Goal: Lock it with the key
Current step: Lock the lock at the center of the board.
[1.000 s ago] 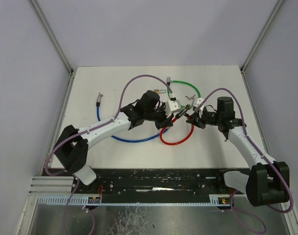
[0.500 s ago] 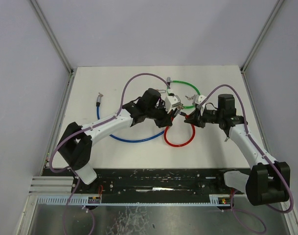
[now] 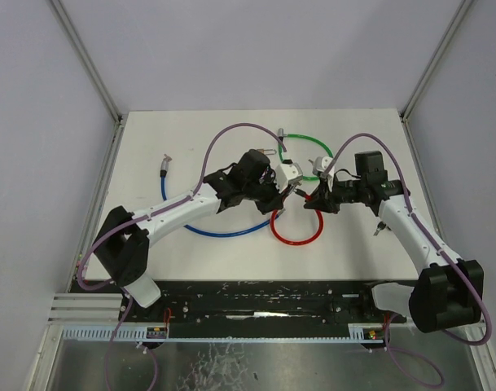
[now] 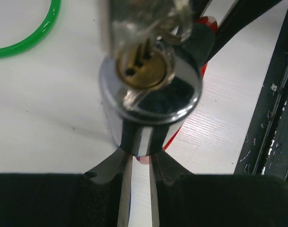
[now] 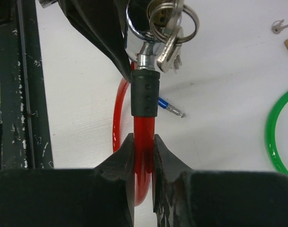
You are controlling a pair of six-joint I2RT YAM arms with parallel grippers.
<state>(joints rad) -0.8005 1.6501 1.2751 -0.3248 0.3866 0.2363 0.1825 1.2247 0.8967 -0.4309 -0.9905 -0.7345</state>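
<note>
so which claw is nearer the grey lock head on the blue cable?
Left. Left claw, gripping the chrome lock, sits right of that lock head; right claw, on the red cable, farther right.

table (image 3: 166, 134): white | walls (image 3: 256, 49): pale grey (metal corner posts (image 3: 85, 57)) | light: even

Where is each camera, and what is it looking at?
Top camera: above and behind the arms, looking down at the white table; left arm and right arm show whole.
Left wrist camera: on the left arm, looking along the left gripper at the silver lock it pinches.
Right wrist camera: on the right arm, looking along the right gripper at the red cable it pinches.
Shared: both wrist views show the lock and the green cable.
</note>
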